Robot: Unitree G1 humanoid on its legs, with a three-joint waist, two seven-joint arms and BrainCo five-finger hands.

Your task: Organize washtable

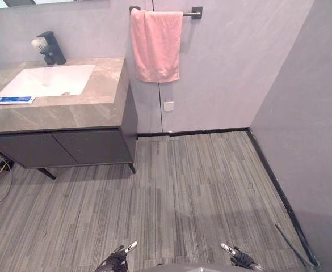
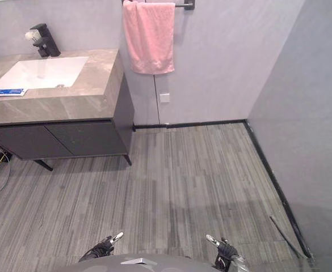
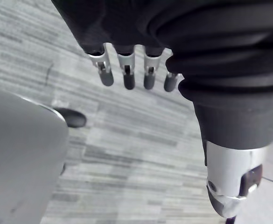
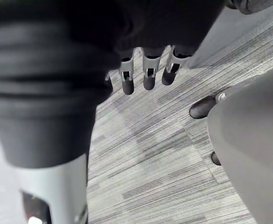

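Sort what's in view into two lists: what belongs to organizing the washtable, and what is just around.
For the job:
washtable top
white basin
black faucet
blue and white tube, lying on the top in front of the basin

Just around, likely:
pink towel on its wall bar
wall socket
cabinet doors, shut

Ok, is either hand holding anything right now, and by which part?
Nothing is held: the left hand and right hand both hang open above the floor, apart from the washtable.
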